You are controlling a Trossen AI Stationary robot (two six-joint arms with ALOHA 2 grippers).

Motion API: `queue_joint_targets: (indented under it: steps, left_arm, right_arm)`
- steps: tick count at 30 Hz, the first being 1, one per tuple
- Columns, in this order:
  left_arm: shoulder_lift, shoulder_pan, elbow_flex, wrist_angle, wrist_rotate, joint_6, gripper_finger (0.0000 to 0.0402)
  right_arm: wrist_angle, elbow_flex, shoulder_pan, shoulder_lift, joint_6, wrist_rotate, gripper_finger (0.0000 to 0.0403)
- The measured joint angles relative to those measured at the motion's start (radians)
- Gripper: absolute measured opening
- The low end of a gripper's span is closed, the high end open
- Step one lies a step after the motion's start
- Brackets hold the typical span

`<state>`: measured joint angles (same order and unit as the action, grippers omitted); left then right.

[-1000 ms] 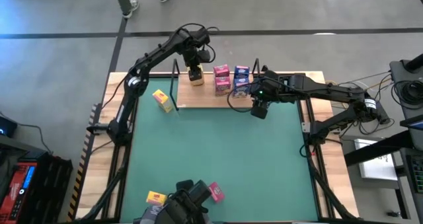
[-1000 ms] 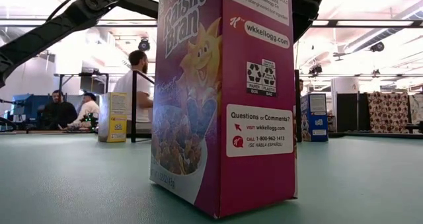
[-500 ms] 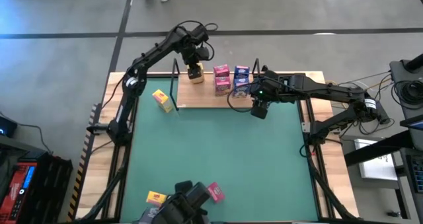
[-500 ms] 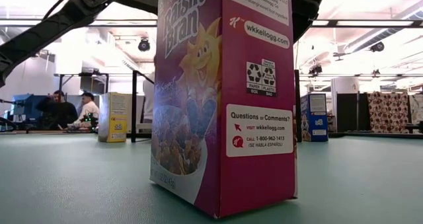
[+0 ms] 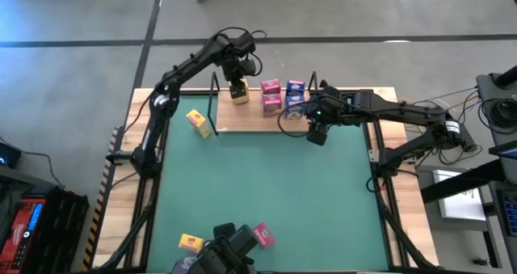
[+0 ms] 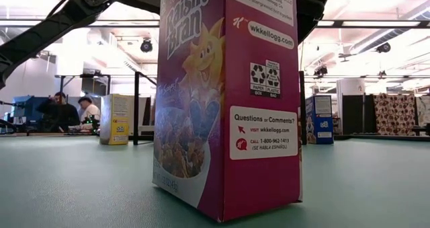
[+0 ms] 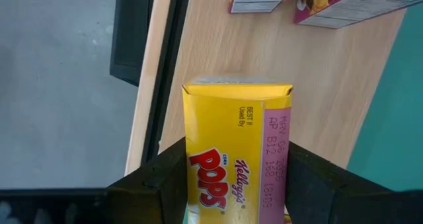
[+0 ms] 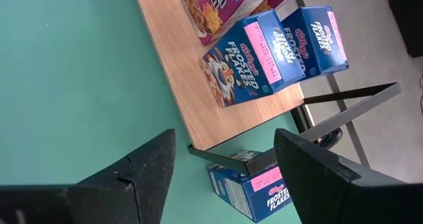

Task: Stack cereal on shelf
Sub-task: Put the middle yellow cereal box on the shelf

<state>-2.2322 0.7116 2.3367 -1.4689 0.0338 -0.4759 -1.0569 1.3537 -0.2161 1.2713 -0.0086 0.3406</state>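
Note:
My left gripper [image 5: 238,90] points down over the left end of the wooden shelf [image 5: 250,120] and is shut on a yellow cereal box [image 7: 234,145]. Two pink boxes [image 5: 271,96] and two blue boxes [image 5: 295,98] stand on the shelf's right half. Near the shelf's right end, my right gripper [image 5: 317,133] hangs open above the green table, touching nothing. In the right wrist view its fingers [image 8: 149,178] frame the blue boxes [image 8: 248,62]. Another yellow box [image 5: 197,122] stands on the table left of the shelf. My left gripper pinches the yellow box by two opposite sides [image 7: 192,178] between its two fingers, coming from above and pointing down. The box hangs upright below the fingers with its far end [image 7: 238,88] toward the shelf board. Whether that end rests on the board, I cannot tell.
A yellow box [image 5: 191,242] and a pink box [image 5: 263,235] stand at the near edge; the pink one [image 6: 225,100] fills the low view. A third blue box [image 8: 254,187] sits just beyond the shelf's black wire upright [image 8: 344,95]. The green middle of the table [image 5: 266,185] is bare.
Both arms and all the boxes have kept still. A person standing beyond the table's far edge has walked out of the low view.

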Motion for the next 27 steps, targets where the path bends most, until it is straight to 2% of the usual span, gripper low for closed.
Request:
queue_joint_targets:
  steps: [14,27]
  left_arm:
    - [-0.002,0.0,-0.01,0.008,0.001,0.034,0.0194]
    - [0.009,-0.016,0.019,0.005,-0.024,-0.006,0.0196]
  right_arm:
    - [0.0,0.0,0.0,0.0,0.0,0.0,0.0244]
    - [0.0,0.0,0.0,0.0,0.0,0.0,0.0244]
